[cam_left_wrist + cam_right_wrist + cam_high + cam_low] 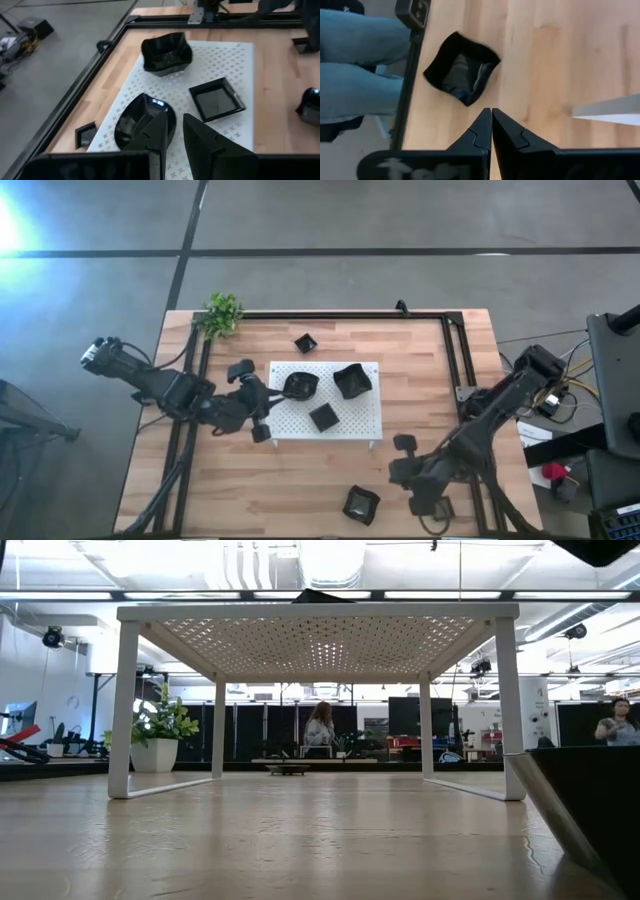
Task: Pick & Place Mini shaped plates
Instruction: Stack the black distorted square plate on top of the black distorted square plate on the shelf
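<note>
A white perforated board is seen standing on legs at the centre of the wooden table in the high view. Three of the mini shaped plates are carried on it: a rounded plate toward its 9 o'clock edge, a wavy-edged plate toward 1 o'clock, and a flat square plate near 6 o'clock. A small diamond-set plate lies on the bare wood just beyond the board's 11 o'clock corner, and a deeper square plate lies well apart from the board at the table's 6 o'clock edge. A small green plant is placed at the table's 11 o'clock corner. The left gripper is held at the board's 9 o'clock edge, just beside the rounded plate; in the left wrist view its fingers are parted by a narrow gap, one tip overlapping the plate's rim, and nothing is gripped between them. The right gripper is positioned over the wood at about 5 o'clock from the board, near the deeper square plate; in the right wrist view its fingers are pressed together with nothing between them, and that plate lies just ahead of the tips, untouched. In the low view, the board's underside and legs are seen, with people far off in the room behind.
</note>
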